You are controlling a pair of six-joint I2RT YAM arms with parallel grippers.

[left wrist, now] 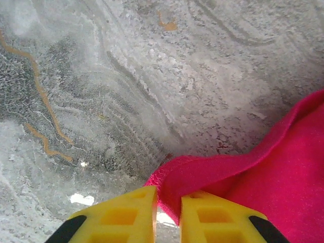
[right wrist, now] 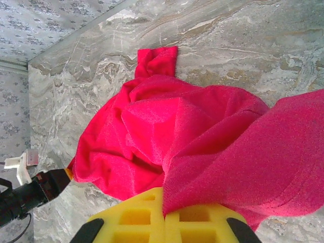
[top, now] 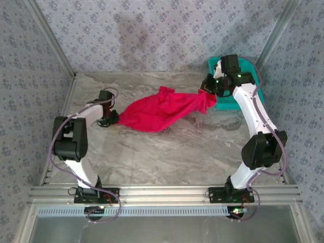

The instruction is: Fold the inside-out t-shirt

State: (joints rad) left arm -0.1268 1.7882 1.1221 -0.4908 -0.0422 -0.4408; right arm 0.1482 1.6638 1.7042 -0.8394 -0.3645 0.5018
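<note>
The inside-out t-shirt [top: 157, 111], plain bright red, lies slack between my two grippers, mostly on the marble table. At its left end my left gripper [top: 112, 120] sits low by the table. In the left wrist view its yellow fingers [left wrist: 126, 212] pinch the shirt's hemmed edge [left wrist: 172, 177], with only a narrow gap between them. My right gripper [top: 205, 92] holds the right end raised. In the right wrist view this gripper [right wrist: 164, 195] is shut on a bunch of the cloth [right wrist: 177, 126], which sags away in folds, with a sleeve [right wrist: 157, 61] lying on the table.
A teal mesh basket [top: 250, 68] stands at the back right corner, just behind the right wrist. Patterned walls close in the table [top: 152, 152] at the back and on both sides. The left arm's gripper [right wrist: 50, 185] appears at the far end of the shirt in the right wrist view.
</note>
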